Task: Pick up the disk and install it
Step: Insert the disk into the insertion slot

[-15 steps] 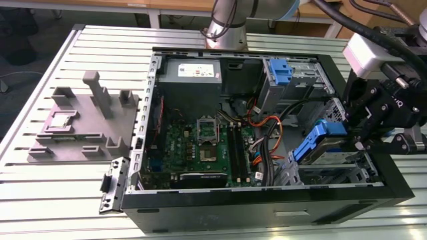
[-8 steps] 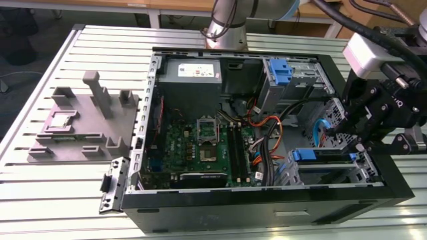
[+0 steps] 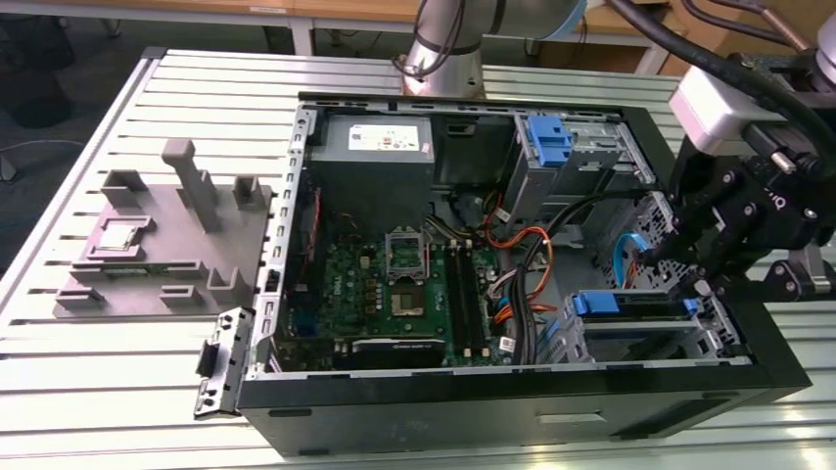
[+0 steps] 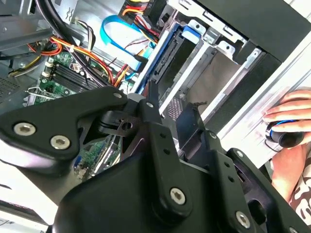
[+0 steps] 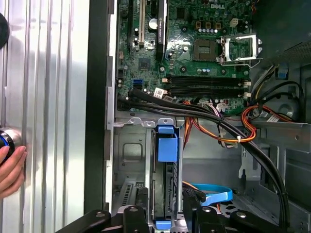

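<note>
Disk (image 5: 167, 148) stands on edge in the drive bay (image 5: 129, 150), its long axis running straight away from my tool (image 5: 166, 209), which sits right at its near end; whether it grips, I cannot tell.

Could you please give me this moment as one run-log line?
step: install | gripper: straddling disk | disk: on edge in bay | hand: outside case
</note>
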Available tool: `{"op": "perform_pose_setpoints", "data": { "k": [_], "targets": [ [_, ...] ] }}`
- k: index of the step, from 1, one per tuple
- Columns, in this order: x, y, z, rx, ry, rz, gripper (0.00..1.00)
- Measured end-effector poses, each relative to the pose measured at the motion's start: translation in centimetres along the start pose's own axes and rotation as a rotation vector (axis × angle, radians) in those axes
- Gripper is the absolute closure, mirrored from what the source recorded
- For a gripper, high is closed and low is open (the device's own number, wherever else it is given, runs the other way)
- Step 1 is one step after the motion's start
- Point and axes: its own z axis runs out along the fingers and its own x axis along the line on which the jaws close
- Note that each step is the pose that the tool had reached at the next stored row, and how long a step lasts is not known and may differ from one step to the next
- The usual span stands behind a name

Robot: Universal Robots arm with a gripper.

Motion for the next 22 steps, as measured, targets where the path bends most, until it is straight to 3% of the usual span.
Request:
{"op": "perform_pose_setpoints", "data": {
  "k": [9,22],
  "targets": [
    [-0.15,0.04,1.33,0.0,0.0,0.0,0.58],
    [-0.45,0.04,1.49,0.0,0.0,0.0,0.58]
  ]
}}
